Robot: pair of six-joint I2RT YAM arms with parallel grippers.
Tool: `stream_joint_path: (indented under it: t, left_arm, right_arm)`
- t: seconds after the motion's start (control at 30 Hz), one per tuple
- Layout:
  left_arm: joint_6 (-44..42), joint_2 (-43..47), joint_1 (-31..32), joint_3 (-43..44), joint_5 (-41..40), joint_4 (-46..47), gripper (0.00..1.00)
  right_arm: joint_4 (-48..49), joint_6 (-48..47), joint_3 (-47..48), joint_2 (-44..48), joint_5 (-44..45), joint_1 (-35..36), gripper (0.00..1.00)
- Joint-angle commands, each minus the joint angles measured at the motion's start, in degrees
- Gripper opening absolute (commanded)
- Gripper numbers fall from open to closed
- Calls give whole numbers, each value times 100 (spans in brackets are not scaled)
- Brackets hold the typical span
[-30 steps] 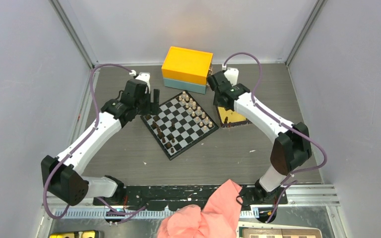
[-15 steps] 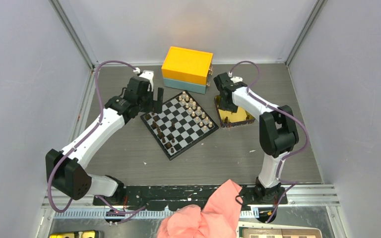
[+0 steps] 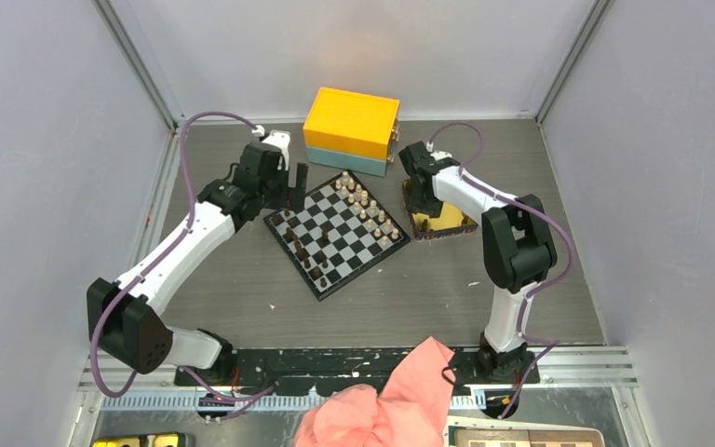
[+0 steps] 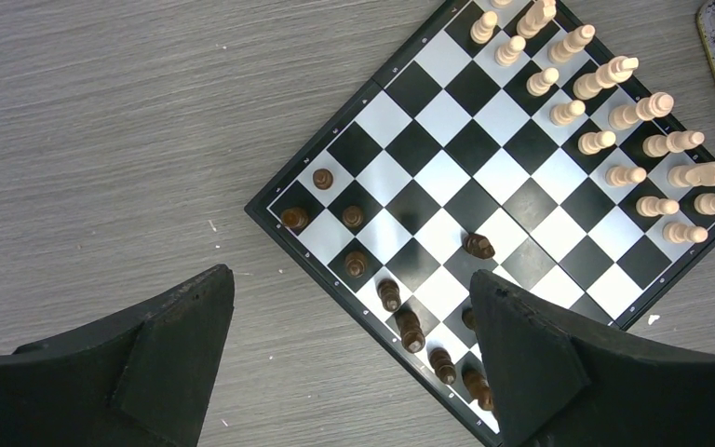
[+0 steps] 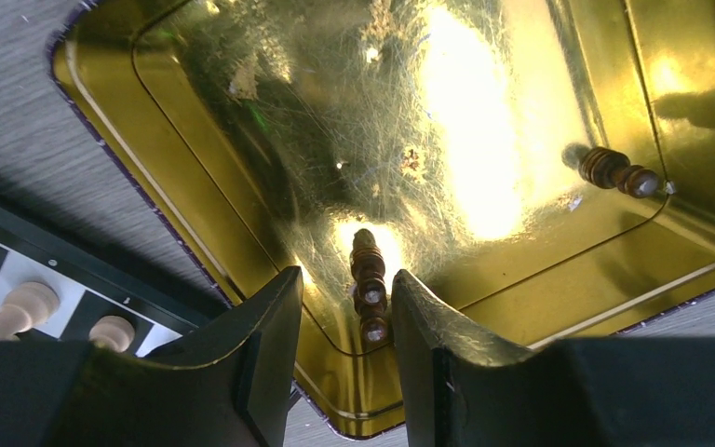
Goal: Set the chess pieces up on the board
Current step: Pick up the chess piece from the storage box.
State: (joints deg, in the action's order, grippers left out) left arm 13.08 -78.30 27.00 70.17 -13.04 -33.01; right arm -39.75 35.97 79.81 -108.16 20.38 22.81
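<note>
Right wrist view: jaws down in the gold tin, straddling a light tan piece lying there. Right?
Not quite. The piece between the right gripper's jaws is dark brown, not light tan; the right wrist view shows it. The rest holds: jaws down in the gold tin, piece lying flat.

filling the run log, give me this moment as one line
left tool: open, above board | right tool: open, straddling dark piece in gold tin | second dark piece standing in tin

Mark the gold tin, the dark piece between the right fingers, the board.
gold tin [image 5: 242, 121]: right wrist view, bare floor.
dark piece [image 5: 369, 279]: right wrist view, stem.
board [image 4: 473, 148]: left wrist view, empty square.
</note>
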Motion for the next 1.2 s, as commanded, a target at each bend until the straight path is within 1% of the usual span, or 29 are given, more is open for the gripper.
stream_joint_path:
  t: [0.0,0.23,0.33,0.4,0.53,0.73,0.83,0.9,1.17]
  left_arm:
    - [-69,39,-2,244,-102,264,97]
    - [-78,39,-2,250,-120,259,95]
    - [-78,34,-2,236,-120,254,95]
    - [-73,41,-2,227,-120,252,94]
    - [-61,36,-2,212,-111,252,94]
    - [-51,60,-2,207,-102,249,94]
    - [-51,61,-2,207,-102,258,94]
    - [-43,61,-2,209,-102,258,94]
    - [-34,116,-2,142,-102,257,93]
  right_arm:
    - [180,145,-118,19,-44,-15,46]
    - [245,182,-230,41,-69,-21,46]
    - [280,199,-286,48,-95,-26,44]
    - [299,207,-308,54,-103,-26,40]
    - [335,242,-376,88,-100,-31,25]
    - [338,270,-446,188,-45,-31,13]
    - [329,271,-446,278,16,-45,3]
    - [334,252,-392,332,73,-53,1]
    - [198,133,14,430,156,-150,1]
